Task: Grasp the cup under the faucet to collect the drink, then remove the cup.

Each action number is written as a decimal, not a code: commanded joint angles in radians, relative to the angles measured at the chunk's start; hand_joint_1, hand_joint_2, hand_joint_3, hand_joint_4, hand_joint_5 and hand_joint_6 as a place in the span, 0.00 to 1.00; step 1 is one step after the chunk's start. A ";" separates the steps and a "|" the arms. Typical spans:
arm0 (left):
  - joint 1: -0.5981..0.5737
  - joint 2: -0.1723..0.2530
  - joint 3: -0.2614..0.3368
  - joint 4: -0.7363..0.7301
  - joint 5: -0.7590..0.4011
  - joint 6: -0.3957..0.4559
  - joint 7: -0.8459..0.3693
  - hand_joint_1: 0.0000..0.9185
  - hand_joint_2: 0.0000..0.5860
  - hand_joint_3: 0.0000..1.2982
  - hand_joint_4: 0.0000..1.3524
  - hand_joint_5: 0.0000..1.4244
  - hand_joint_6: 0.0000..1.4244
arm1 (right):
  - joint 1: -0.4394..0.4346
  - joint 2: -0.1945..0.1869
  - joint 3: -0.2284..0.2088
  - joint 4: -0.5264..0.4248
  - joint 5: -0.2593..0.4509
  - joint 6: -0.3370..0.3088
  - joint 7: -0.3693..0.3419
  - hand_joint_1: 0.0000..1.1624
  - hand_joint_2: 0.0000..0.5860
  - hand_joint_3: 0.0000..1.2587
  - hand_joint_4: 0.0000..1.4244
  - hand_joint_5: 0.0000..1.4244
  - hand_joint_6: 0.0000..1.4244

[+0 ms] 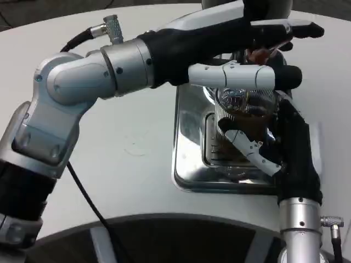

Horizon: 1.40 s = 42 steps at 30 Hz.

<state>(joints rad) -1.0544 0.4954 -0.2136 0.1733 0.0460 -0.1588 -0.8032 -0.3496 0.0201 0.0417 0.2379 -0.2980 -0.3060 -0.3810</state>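
Your right robot hand (274, 148) grips the cup (241, 118) under the faucet (263, 52), upright over the tray (189, 131) to catch drink. Left robot hand (247, 55) above presses the faucet; its closure unclear.

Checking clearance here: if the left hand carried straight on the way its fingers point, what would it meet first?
The left hand points across the picture to the right, above the cup. Past its fingertips only bare table shows, so the way looks free, though depth is unclear.
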 commanded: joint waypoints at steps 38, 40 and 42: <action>0.232 -0.049 0.200 -0.263 -0.146 -0.028 0.144 0.00 0.14 0.16 0.15 0.19 0.21 | 0.060 0.002 -0.019 -0.081 -0.025 -0.048 -0.045 0.62 0.42 0.43 0.44 0.47 0.29; 0.267 -0.042 0.215 -0.296 -0.155 -0.008 0.148 0.00 0.14 0.16 0.16 0.19 0.21 | 0.065 0.001 -0.022 -0.088 -0.026 -0.049 -0.044 0.62 0.42 0.44 0.45 0.48 0.31; 0.298 -0.034 0.227 -0.322 -0.164 0.010 0.152 0.00 0.14 0.16 0.16 0.19 0.21 | 0.071 0.000 -0.026 -0.095 -0.025 -0.050 -0.043 0.62 0.42 0.44 0.47 0.49 0.32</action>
<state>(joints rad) -0.8103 0.4415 -0.0065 -0.1024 -0.0996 -0.1717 -0.6582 -0.2967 0.0201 0.0176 0.1831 -0.3224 -0.3193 -0.4122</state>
